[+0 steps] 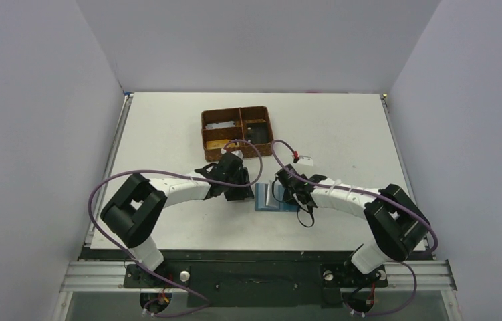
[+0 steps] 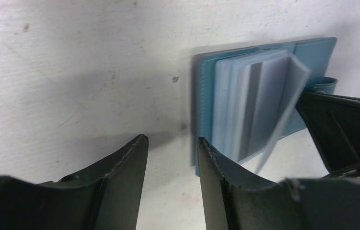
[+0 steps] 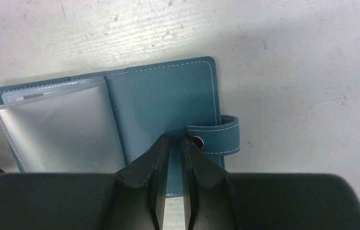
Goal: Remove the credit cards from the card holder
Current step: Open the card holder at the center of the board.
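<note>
Lying open on the tabletop (image 2: pixel 72 72), the teal card holder (image 3: pixel 168 96) sits between the two hands, its clear plastic sleeves (image 2: pixel 254 105) fanned up on the side nearer the left hand (image 2: pixel 170 143). That hand is partly open and grips nothing, one finger touching the card holder's edge. The right hand (image 3: pixel 174 139), fingers drawn almost together, rests its tips on the bare panel just beside the snap tab (image 3: pixel 218 136).

Top view from above-behind, wrist views close, sharing card holder (image 3: pixel 163 96)
</note>
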Controlling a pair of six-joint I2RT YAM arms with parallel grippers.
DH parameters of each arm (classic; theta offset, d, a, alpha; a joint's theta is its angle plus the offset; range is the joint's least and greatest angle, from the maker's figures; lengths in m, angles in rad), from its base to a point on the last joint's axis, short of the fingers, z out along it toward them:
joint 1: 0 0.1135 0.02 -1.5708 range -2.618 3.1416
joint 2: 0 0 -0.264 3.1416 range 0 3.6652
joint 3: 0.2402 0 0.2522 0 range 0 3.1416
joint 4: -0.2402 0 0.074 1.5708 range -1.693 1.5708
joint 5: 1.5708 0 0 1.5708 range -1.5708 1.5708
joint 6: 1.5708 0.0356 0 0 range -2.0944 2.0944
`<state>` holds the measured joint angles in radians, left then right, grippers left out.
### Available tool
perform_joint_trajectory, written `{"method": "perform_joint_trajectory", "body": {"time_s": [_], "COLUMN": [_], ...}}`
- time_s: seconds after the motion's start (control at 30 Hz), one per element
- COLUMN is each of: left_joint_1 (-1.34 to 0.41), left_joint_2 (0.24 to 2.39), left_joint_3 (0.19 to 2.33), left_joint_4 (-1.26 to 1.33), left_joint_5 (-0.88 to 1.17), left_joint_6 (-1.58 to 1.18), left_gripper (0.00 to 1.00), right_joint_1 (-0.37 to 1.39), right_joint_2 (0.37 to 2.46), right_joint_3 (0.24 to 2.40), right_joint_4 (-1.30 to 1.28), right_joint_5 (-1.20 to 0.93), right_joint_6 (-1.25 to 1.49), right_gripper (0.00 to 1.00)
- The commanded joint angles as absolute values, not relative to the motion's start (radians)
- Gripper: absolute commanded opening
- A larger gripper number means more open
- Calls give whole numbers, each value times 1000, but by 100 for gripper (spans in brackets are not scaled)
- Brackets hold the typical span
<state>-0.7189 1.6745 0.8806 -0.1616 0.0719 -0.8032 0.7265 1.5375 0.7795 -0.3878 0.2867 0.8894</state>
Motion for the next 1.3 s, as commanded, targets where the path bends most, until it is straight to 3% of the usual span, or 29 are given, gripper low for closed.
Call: {"method": "perform_joint_trajectory", "body": {"time_s": [0.0,0.43,0.77,1.27], "left_joint_1": [-721,-726,-773,-800], "left_joint_2": [1704,1704,1667,1610], "left_joint_3": [926,908,986,1053], "left_joint_4": [-83,-51,-269,-415], "left_joint_5": [113,139,-14,-63], "left_joint_6": [-829,-857,-771,-710], "left_gripper": [41,41,37,37], "right_joint_1": [721,748,885,817], "right_joint_2": [1592,1655,1692,1605], "right_joint_3": [763,776,832,755], "right_joint_4": [-297,-248,-251,-164], "right_joint_5": [235,174,152,62], "right_joint_6": [882,868,915,929], "right_gripper": [13,11,10,10]}}
